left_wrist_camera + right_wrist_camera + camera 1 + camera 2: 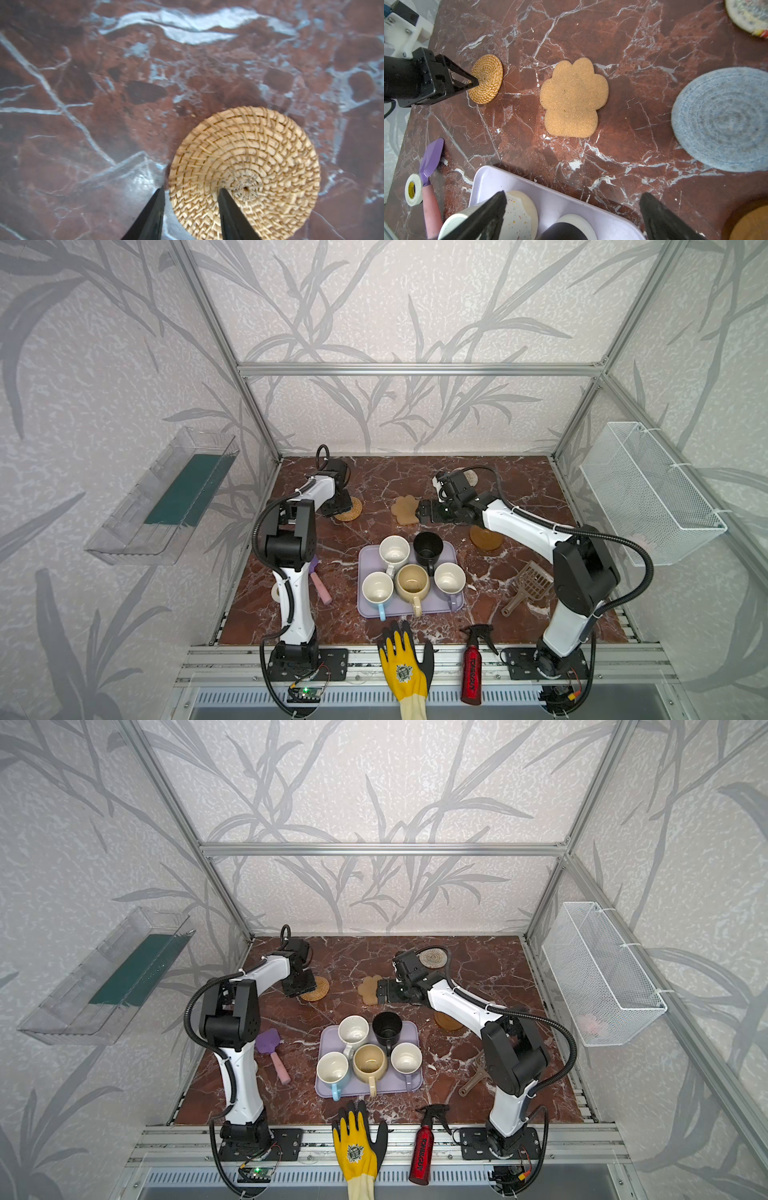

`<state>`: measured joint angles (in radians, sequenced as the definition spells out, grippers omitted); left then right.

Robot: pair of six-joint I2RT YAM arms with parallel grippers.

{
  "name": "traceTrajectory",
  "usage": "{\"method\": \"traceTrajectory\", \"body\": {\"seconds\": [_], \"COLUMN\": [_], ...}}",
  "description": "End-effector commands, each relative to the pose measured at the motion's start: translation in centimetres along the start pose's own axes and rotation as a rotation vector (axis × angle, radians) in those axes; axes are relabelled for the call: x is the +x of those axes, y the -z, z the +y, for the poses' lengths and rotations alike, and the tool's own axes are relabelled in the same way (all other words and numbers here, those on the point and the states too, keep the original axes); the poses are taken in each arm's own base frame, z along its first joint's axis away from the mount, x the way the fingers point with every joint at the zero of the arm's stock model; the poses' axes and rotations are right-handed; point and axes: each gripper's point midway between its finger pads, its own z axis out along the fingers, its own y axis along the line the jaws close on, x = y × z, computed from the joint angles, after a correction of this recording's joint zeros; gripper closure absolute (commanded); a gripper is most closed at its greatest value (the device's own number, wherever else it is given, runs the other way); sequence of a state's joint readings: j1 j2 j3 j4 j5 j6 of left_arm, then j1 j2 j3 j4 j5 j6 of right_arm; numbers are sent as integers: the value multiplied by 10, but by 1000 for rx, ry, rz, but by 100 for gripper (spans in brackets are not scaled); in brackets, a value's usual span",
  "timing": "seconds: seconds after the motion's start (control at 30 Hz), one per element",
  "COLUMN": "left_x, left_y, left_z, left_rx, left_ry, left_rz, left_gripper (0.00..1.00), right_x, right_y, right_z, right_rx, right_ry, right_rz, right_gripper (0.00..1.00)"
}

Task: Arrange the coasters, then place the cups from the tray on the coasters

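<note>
Lavender tray [399, 608] holding five mugs [412, 583], left fingers [149, 214] apart astride rattan coaster [259, 155], right fingers [483, 218] spread wide

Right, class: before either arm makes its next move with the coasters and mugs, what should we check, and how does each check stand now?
1. Left claw astride the rim of the orange woven rattan round coaster, firm grip: cannot tell.
2. Right claw open, empty: ok.
3. Tan paw-shaped coaster flat, bare: ok.
4. Grey-blue woven round coaster flat, bare: ok.
5. Five handled mugs upright on the lavender rectangular plastic tray: ok.
</note>
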<state>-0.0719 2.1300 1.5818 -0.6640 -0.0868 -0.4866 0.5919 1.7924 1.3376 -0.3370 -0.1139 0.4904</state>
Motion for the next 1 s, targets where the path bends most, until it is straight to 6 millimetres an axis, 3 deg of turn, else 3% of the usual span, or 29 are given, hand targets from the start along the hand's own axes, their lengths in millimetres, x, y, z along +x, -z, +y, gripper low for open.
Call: {"method": "traceTrajectory", "body": {"seconds": [0.0,0.4,0.53,0.57,0.67,0.8,0.97], "left_x": [10,7,-4,-7,-13,-9,16], "left_y": [12,34,56,63,87,113,129], "left_z": [3,-2,2,3,0,-38,-91], "left_rx": [-29,-2,-17,-18,16,201,266], "left_ry": [-23,-13,0,5,10,-62,-237], "left_rz": [14,-9,-57,-73,-115,-147,-107], "left_gripper": [54,52,46,44,38,25,22], "right_x": [-13,-23,-26,-32,-37,-42,-44], "right_y": [17,31,33,44,51,56,56], "right_z": [12,15,11,14,14,6,-9], "right_rx": [-32,-33,-4,-8,-4,14,12], "right_ry": [2,10,20,22,30,28,15], "right_rz": [-51,-97,-106,-134,-159,-170,-161], "right_gripper": [0,0,1,1,1,1,1]}}
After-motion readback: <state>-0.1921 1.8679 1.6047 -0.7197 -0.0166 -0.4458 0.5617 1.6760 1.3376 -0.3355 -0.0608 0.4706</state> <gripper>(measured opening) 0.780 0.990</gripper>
